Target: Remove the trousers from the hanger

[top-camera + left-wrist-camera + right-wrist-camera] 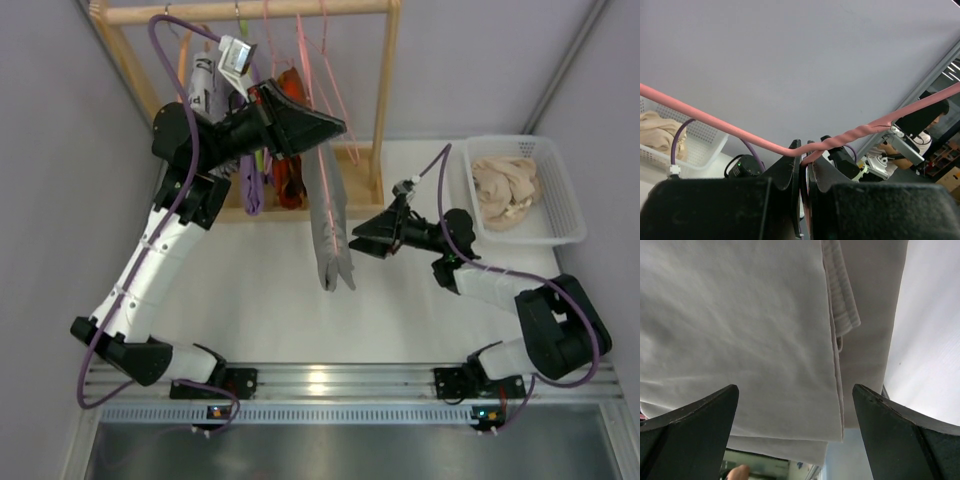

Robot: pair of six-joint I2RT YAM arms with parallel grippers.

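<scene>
Left end effector [804, 156] is pinched shut on the pink hanger [715, 121] near the desk's [250, 290] far edge; grey trousers [330, 225] hang from it; right end effector [357, 240] gapes wide beside them.

The trousers [325, 215] are grey matt woven cloth with a stitched hem. The hanger [700, 115] is smooth pink coated wire, twisted at its neck. Upper left, the rack [300, 10] is pale bare wood. At right, a white perforated plastic basket [528, 238] holds crumpled beige cloth [505, 190]. The bench [250, 290] is white and matt.
</scene>
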